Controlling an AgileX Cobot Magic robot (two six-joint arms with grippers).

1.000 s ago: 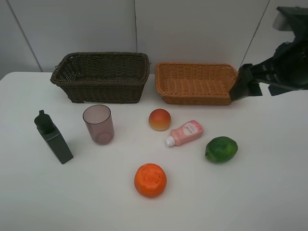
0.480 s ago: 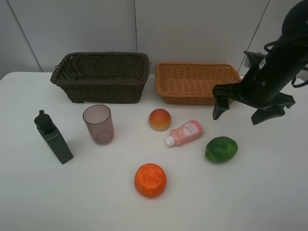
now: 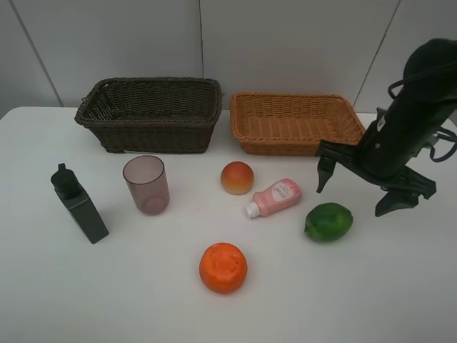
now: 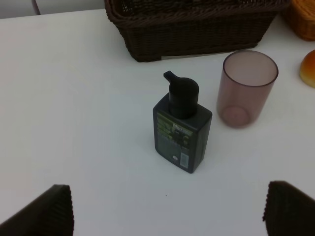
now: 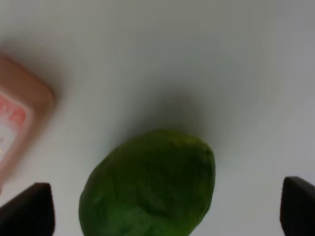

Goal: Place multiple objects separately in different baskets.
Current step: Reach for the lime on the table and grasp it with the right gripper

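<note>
My right gripper (image 3: 350,200) hangs open just above the green lime (image 3: 328,221), which fills the space between its fingers in the right wrist view (image 5: 147,184). To the lime's left lie the pink squeeze bottle (image 3: 275,197), the peach-coloured fruit (image 3: 237,177) and the orange (image 3: 223,267). The mauve cup (image 3: 146,184) and the dark green bottle (image 3: 80,204) stand upright at the left. My left gripper (image 4: 167,211) is open, short of the bottle (image 4: 182,128), and out of the high view. The dark brown basket (image 3: 150,114) and the tan basket (image 3: 293,123) stand at the back.
Both baskets hold nothing that I can see. The white table (image 3: 128,293) ends at a pale wall right behind the baskets. In the left wrist view the cup (image 4: 247,88) stands beside the bottle, in front of the dark basket (image 4: 192,24).
My right arm has come down and leftward from beside the tan basket to just above the lime, jaws still wide. None of the objects has moved.
</note>
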